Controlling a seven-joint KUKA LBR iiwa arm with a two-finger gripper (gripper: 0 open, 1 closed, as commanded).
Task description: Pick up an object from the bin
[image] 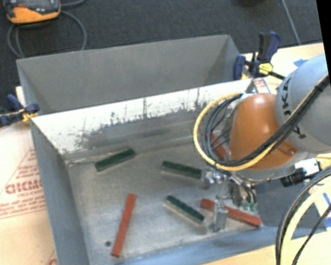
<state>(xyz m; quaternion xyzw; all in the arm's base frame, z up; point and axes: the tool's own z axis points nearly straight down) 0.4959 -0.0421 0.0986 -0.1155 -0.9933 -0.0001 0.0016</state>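
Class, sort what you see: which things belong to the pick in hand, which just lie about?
In the job: gripper, short red bar beneath it, grey bin.
Lying about: back green bar, middle green bar, front green bar, long red bar, red bar behind the cables.

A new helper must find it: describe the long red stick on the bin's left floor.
Start at the left wall of the grey bin, near the front corner. The long red stick lies slanted on the floor, alone. Another red stick sits by the claw at right, a third behind the cables; the rest are green.
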